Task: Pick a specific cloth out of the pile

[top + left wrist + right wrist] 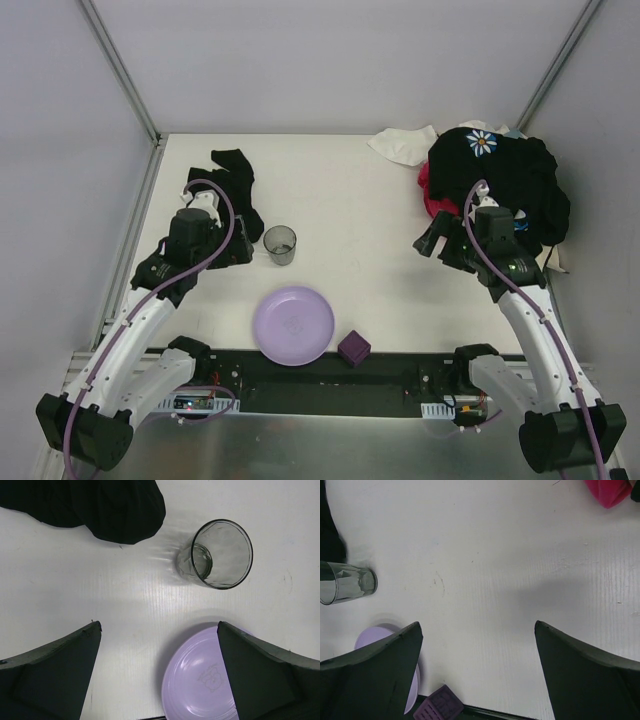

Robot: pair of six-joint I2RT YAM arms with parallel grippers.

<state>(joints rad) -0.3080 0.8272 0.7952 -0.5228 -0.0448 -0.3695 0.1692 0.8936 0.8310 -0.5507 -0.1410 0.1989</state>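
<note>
The cloth (236, 188), small, plain black, long and narrow, lies on the table at the left, apart from the pile (500, 190). Its end shows at the top of the left wrist view (100, 505). My left gripper (240, 250) is open and empty just in front of the cloth, over bare table (157, 625). The pile is a mostly black mound at the back right, with a daisy-print garment (482, 142) on top and a red-pink piece (610, 490) at its left. My right gripper (435, 240) is open and empty, left of the pile, over bare table (477, 625).
A grey glass cup (280, 244) stands right of my left gripper (222, 554). A purple plate (293, 325) and a small purple cube (353, 348) sit at the near edge. A white piece (405, 143) lies left of the pile. Walls close in the table's left, back and right sides.
</note>
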